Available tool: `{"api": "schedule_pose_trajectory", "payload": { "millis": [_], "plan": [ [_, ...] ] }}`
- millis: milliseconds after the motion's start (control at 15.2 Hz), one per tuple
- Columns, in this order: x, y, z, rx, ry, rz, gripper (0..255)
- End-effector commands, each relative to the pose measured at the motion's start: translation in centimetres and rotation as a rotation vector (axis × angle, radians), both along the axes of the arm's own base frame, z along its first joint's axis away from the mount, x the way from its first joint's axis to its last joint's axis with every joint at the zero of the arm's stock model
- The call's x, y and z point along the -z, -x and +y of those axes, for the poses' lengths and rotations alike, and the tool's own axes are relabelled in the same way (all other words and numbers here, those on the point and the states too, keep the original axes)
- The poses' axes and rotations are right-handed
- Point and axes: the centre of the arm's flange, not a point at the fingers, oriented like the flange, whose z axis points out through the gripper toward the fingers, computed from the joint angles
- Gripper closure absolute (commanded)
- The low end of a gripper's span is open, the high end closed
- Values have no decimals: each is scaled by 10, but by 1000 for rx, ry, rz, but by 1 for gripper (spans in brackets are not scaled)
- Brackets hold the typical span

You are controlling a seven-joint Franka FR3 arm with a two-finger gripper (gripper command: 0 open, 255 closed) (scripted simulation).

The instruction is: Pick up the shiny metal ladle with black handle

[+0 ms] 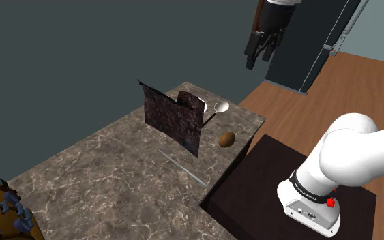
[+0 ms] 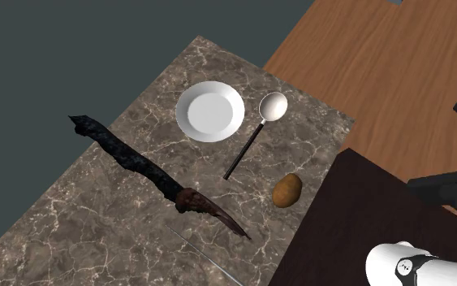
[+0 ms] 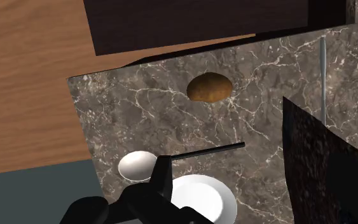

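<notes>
The ladle lies flat on the marble counter [image 1: 115,163], its shiny bowl [image 1: 222,106] near the far corner and its thin black handle [image 2: 245,152] pointing back toward the dark panel. In the wrist view the ladle's bowl [image 3: 138,165] sits just beyond one black finger [image 3: 161,173], and the handle [image 3: 209,151] runs away from it. My gripper [image 1: 260,61] hangs high in the air, well above and beyond the ladle, open and holding nothing.
A white plate [image 2: 210,111] lies next to the ladle bowl. A brown potato [image 2: 287,189] rests near the handle's end. A dark rough panel [image 1: 173,119] stands upright mid-counter, with a thin grey rod [image 1: 183,168] lying before it. Wooden floor [image 2: 397,73] borders the counter.
</notes>
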Motion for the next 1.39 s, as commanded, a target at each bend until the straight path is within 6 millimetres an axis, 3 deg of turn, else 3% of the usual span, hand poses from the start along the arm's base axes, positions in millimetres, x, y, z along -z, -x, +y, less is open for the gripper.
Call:
{"api": "schedule_pose_trajectory", "payload": {
  "millis": [0,660,1320],
  "plan": [
    [0,0,0,0,0,0,0],
    [107,-85,6,455,-23,62,0],
    [219,-158,-23,910,-46,125,0]
  ]
}}
